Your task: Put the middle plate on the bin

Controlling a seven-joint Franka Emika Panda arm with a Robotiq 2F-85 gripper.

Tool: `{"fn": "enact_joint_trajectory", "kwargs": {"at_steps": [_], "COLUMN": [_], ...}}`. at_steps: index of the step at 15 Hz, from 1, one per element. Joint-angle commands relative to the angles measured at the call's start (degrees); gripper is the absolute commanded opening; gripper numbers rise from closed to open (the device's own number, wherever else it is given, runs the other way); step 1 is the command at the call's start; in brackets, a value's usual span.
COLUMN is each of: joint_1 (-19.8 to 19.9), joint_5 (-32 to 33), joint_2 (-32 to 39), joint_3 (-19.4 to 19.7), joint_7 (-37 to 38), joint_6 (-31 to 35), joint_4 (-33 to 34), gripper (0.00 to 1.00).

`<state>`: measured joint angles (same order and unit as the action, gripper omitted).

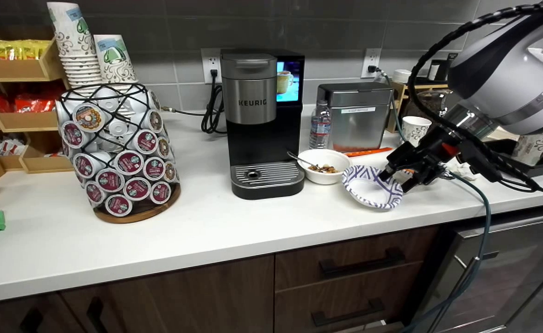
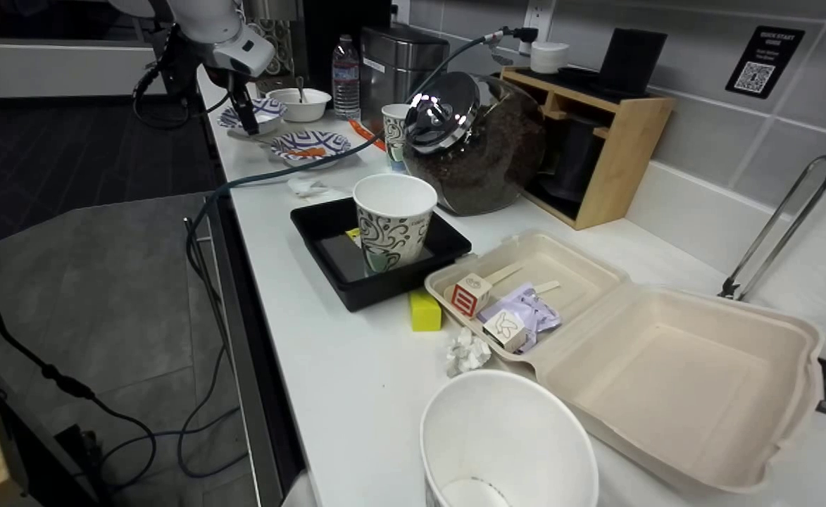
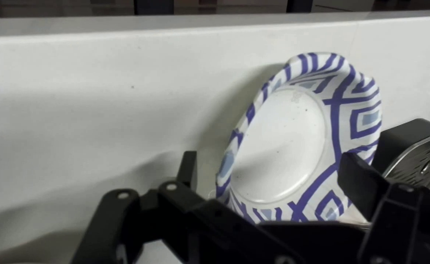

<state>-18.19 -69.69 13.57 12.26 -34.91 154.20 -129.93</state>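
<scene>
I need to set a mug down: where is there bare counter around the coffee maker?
The counter is bare between the pod rack and the coffee maker, short of the black cord, and from the coffee maker's front to the counter edge. Crowded: the stretch with white bowl, blue-patterned plate and gripper.

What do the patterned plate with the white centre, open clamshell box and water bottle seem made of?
Plate: probably coated paper, smooth, given its printed, wavy rim.
Clamshell box: likely molded fibre, matte beige with soft edges; plastic is possible.
Water bottle: clear plastic, apparently; shiny, see-through sides.
</scene>
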Motion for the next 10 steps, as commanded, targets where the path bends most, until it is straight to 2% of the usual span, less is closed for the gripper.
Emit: {"fn": "enact_joint_trajectory", "kwargs": {"at_steps": [1, 6, 9, 10], "joint_1": [0.97, 0.90, 0.81, 0.64], "joint_5": [-4.19, -3.27, -0.55, 0.69], "joint_2": [3.80, 4.55, 2.46, 1.64], "joint_3": [-0.73, -0.24, 0.83, 1.27], "joint_7": [-3.10, -2.75, -1.29, -0.70], "joint_6": [-0.74, 0.00, -0.12, -0.02], "joint_4": [3.31, 4.15, 2.54, 1.88], "gripper": [0.68, 0.26, 0.04, 0.01]}}
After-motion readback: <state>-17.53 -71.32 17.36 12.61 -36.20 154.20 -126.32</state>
